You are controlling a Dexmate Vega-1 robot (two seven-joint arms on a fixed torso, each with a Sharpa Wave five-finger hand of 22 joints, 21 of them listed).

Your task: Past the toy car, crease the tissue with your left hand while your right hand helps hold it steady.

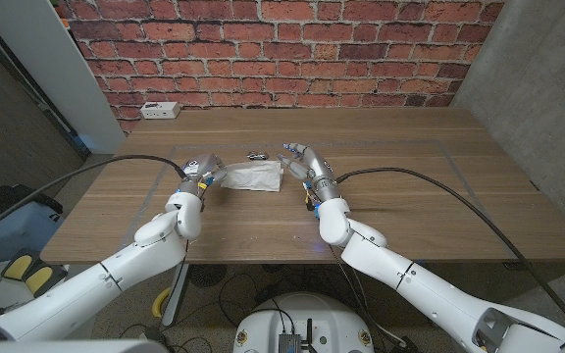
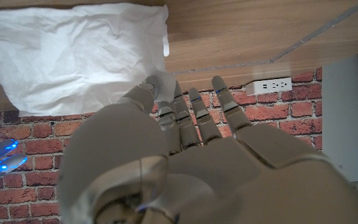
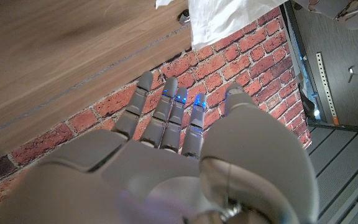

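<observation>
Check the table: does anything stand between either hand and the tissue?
Nothing visible does. The tissue lies directly between the left hand and right hand; the toy car sits just beyond it, out of the way.

No legible text, label, brand, number or sign on any surface; the white power strip (image 1: 160, 110) at the table's far edge by the brick wall carries markings too small to read.

White crumpled tissue (image 1: 251, 176) held up by left hand beside small toy car (image 1: 256, 155).
</observation>
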